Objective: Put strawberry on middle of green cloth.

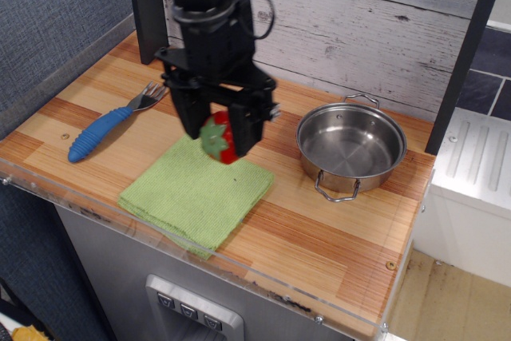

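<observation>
We see the pincer (217, 135) clamped on the strawberry (220, 138), one black finger on either side of it — the fruit hangs tilted, its leafy cap turned toward the camera. It is held above the far edge of the green cloth (196, 191), clear of the fabric. The cloth lies flat on the wooden surface (319, 237). A steel pan (351, 148) stands to the right of the cloth — well apart — and a blue-handled fork (112, 124) lies to its left.
</observation>
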You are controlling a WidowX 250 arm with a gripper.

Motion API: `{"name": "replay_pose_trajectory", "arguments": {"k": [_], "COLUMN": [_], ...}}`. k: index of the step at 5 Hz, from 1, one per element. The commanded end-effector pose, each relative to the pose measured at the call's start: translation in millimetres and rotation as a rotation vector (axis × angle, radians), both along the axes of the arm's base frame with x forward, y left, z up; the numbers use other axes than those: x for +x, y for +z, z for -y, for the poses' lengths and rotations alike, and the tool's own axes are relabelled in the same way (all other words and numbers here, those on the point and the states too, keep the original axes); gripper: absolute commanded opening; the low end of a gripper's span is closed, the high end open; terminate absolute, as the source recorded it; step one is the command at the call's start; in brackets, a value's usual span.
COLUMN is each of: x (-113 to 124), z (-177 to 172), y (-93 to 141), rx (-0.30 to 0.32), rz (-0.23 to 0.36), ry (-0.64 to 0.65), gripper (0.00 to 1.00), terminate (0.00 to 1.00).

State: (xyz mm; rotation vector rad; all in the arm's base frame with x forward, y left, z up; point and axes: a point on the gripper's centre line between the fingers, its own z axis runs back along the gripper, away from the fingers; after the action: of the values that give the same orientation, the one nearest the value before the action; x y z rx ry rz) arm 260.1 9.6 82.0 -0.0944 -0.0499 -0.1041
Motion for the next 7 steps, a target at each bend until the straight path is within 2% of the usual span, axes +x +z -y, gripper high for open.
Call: {"name": "replay_pose_trajectory", "arguments": {"k": [1,2,3,4,5,7], "x": [-7.4,-12.9,-15.4,-15.5,-10.6,8.7], "z": [-18.0,-21.9,-27.4,-29.0,-29.8,-27.8], "y": [-6.9,-11.8,-15.0,-12.4,1.6,34.1], "rx": [0.056,0.074,0.056,0.049,0.037,0.056], "rz": [-0.027,-0.054,-0.088,-0.074,-0.034,0.048], "ry": [0.008,0.008,0.037,0.039,0.037,0.035], "gripper": [0.0,0.0,1.0,1.0,1.0,1.0], "terminate": [0.0,0.0,0.0,0.0,0.0,0.0]}}
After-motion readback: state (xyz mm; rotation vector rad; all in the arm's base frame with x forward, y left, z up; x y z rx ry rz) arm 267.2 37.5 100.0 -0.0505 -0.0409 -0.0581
